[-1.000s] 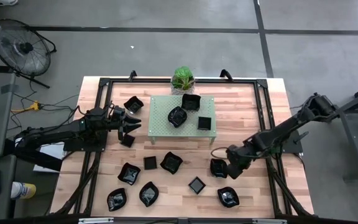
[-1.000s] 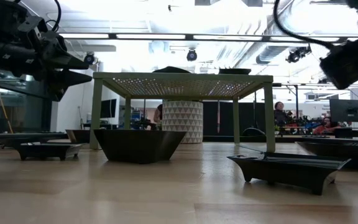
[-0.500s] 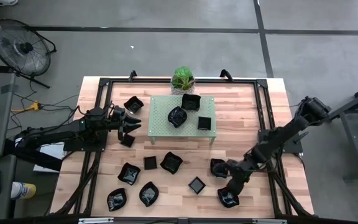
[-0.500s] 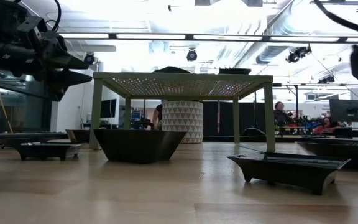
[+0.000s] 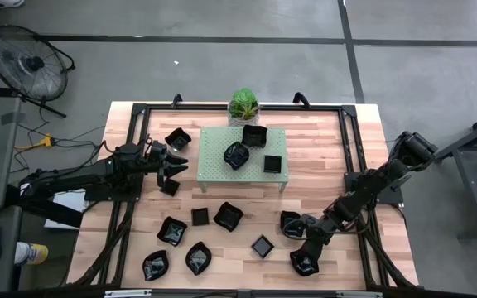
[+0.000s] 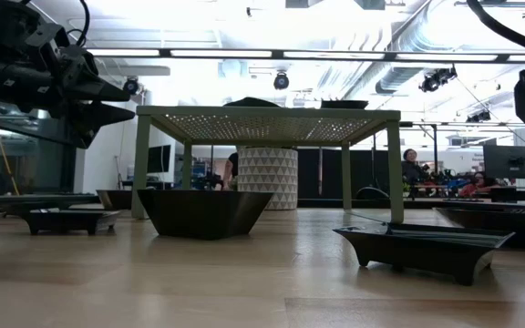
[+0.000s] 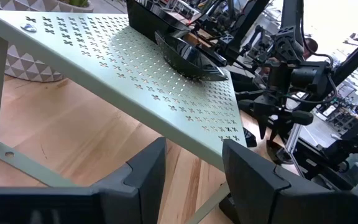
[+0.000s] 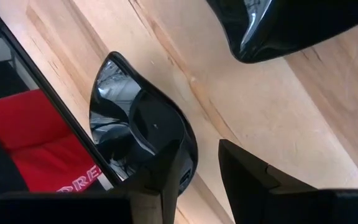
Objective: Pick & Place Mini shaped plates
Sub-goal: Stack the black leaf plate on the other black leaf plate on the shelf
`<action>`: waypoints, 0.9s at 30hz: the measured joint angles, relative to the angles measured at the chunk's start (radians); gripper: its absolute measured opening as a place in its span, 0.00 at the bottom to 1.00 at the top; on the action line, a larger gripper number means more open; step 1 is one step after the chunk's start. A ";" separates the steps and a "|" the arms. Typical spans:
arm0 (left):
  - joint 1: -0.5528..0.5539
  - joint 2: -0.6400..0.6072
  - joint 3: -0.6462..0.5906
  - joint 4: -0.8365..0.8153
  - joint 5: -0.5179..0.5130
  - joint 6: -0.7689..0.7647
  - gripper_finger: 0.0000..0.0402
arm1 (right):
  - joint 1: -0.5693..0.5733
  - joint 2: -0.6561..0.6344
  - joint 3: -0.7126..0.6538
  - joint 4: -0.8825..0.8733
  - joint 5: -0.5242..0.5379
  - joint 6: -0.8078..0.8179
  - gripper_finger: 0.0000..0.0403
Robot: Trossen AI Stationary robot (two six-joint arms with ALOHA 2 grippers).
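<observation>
Right wrist view shows the right gripper [image 8: 194, 177] with its two dark fingers parted and nothing between them, hanging just above a wavy-edged black plate [image 8: 126, 134] that lies close to the table's near edge. That plate sits slightly off to one side of the gap, under one finger rather than centred, but my judgement is that the coming move needs no sideways shift before the descent. A second black plate [image 8: 284, 28] lies just beyond it, apart from the fingers. In the high view the right gripper [image 5: 311, 242] hovers between these two dishes, the near-edge plate [image 5: 304, 263] just in front of it and the other [image 5: 291, 223] just behind. The right arm is plainly the nearer one. The left gripper [image 5: 175, 163] waits beside the pale green rack [image 5: 214, 165], fingers apart and empty, well away from this pair. Three plates already rest on the rack; the remaining ones are scattered over the wooden table [image 5: 354, 149], mostly toward its front left.
</observation>
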 joint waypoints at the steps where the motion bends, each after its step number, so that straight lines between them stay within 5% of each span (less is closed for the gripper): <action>1: 0.000 0.000 0.000 0.000 0.000 0.000 0.39 | 0.000 0.000 0.000 0.000 0.001 0.000 0.26; 17: 0.000 0.000 0.000 0.000 -0.004 0.000 0.39 | 0.000 0.031 0.002 0.037 0.008 0.002 0.25; 27: 0.000 0.000 0.000 0.000 -0.003 0.000 0.39 | 0.000 0.031 0.002 0.036 0.008 0.004 0.12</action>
